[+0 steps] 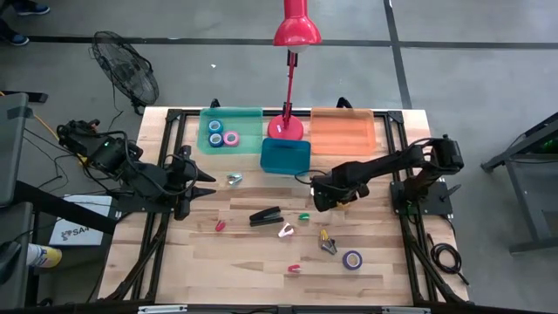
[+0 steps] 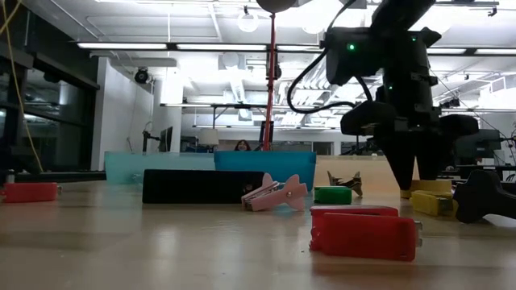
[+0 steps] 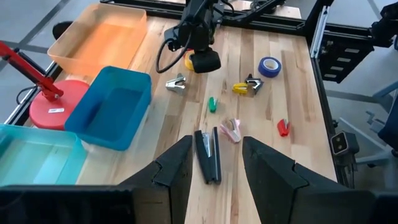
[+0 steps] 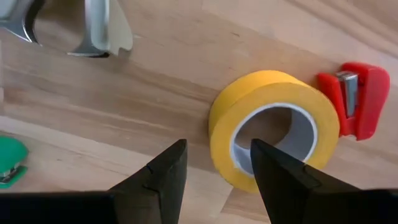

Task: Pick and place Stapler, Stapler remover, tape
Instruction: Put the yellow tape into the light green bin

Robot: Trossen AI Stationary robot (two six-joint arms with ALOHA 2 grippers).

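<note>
Yellow tape roll (image 4: 273, 127) lies on the desk (image 4: 186, 50) before my right end effector (image 4: 214, 171), open, holding nothing.

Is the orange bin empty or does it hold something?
Empty: in the high view the orange bin shows only its bare floor; the left wrist view agrees.

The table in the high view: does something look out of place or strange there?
Nothing looks damaged or spilled. Small items lie scattered on the table, among them a black stapler and a purple tape roll. The right gripper hovers, open, by a yellow tape roll.
</note>
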